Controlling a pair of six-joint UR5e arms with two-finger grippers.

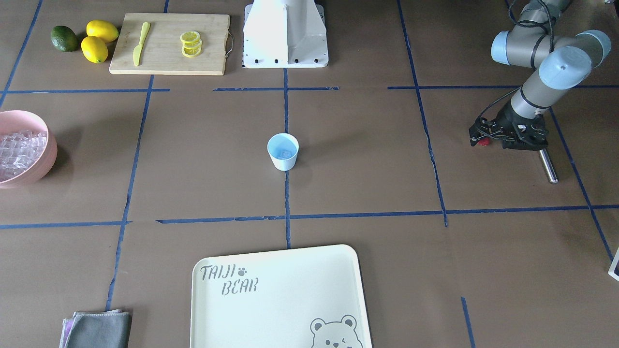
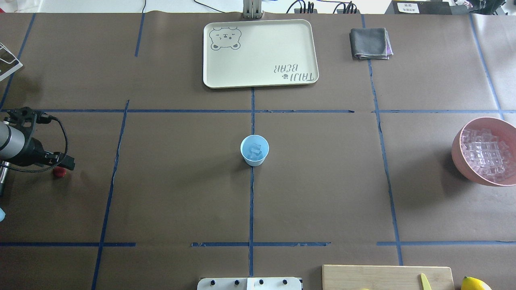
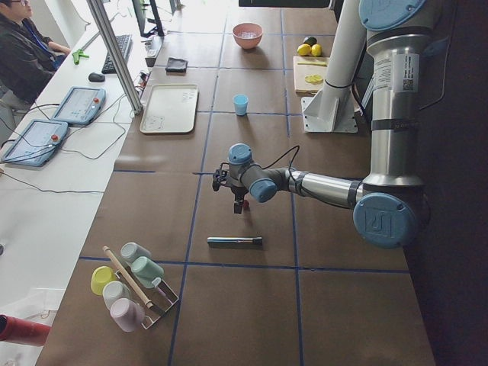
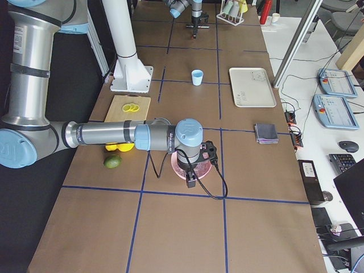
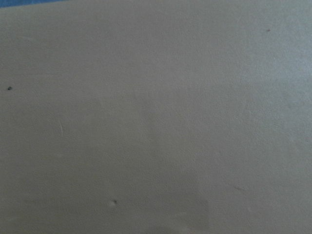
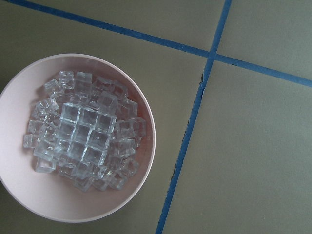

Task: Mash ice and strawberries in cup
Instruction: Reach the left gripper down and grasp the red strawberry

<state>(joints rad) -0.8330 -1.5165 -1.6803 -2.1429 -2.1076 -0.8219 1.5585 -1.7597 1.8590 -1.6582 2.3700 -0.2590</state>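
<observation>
Overhead exterior had the left gripper [image 2: 66,164] down low with the strawberry [image 2: 59,172] right at its tips. Honestly couldn't tell if it was clamped on it. Well apart from it sat the cup [image 2: 254,160] holding ice [image 2: 255,150]. Over the pink bowl [image 2: 457,152] hung the right gripper [image 4: 191,181], and I couldn't tell its grip either.

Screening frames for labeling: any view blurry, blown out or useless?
Left wrist view: only soft, near-featureless table, nothing usable. Front-facing view: robot base blown out white. Right wrist view: sharp on the ice in the pink bowl.
</observation>
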